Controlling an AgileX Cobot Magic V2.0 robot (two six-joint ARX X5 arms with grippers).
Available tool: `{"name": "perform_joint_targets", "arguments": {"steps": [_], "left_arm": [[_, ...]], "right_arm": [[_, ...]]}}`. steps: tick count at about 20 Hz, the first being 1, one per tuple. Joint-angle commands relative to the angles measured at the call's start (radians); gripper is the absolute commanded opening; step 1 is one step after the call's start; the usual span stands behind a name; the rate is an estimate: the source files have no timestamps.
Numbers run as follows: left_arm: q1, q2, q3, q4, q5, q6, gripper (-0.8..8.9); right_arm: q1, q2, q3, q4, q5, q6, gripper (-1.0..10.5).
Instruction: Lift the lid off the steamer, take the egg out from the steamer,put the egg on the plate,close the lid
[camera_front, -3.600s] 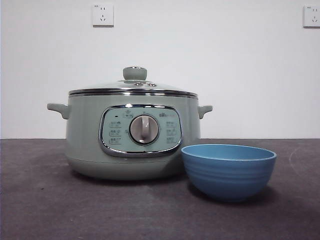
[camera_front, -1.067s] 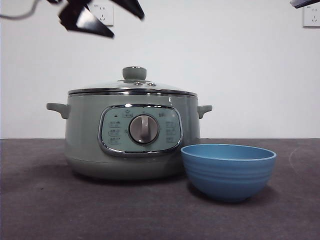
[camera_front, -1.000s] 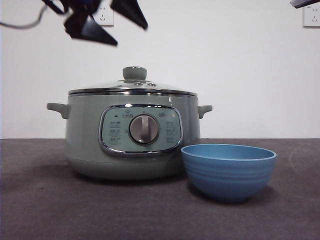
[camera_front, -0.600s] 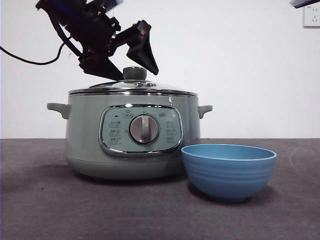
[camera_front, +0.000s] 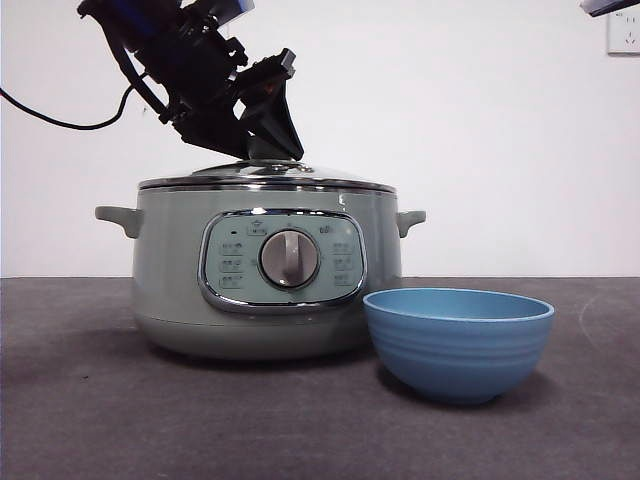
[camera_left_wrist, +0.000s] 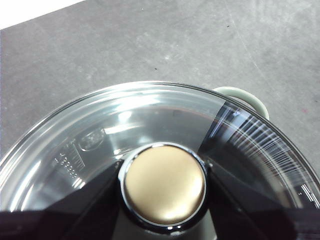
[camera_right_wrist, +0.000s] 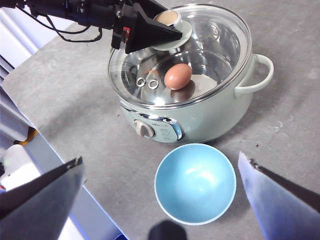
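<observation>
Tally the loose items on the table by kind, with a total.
Steamer: 1
Lid: 1
Egg: 1
Bowl: 1
Total: 4

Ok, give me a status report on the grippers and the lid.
Left gripper at pale green knob of clear glass lid, fingers either side. Lid on mint-green steamer. Right gripper open, waiting above sky-blue bowl.

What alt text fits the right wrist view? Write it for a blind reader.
Seen from above, the left end effector straddles the knob of the lid, which sits on the steamer. A brown egg shows through the glass. The plate stands empty beside it.
</observation>
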Motion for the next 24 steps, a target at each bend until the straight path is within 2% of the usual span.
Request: {"name": "perform_joint_targets", "arguments": {"steps": [1, 9, 14, 18, 21, 24], "left_arm": [[-0.004, 0.005, 0.001, -0.003, 0.008, 0.002, -0.08], [-0.003, -0.081, 0.007, 0.009, 0.028, -0.003, -0.08], [-0.003, -0.189, 0.077, -0.093, 0.027, -0.003, -0.08], [-0.003, -0.321, 0.120, -0.238, -0.010, -0.003, -0.08], [-0.003, -0.451, 0.120, -0.327, -0.069, -0.003, -0.08], [-0.003, -0.569, 0.120, -0.420, -0.110, -0.003, -0.08]], "right_arm": [[0.001, -0.001, 0.003, 0.005, 0.000, 0.003, 6.0], [0.001, -0.001, 0.003, 0.005, 0.000, 0.004, 6.0], [0.002, 0.018, 0.003, 0.011, -0.001, 0.005, 6.0], [0.019, 0.065, 0.003, 0.111, -0.005, 0.053, 6.0], [0.085, 0.138, 0.003, 0.223, 0.007, 0.119, 6.0], [0.172, 0.223, 0.003, 0.340, 0.096, 0.161, 6.0]]}}
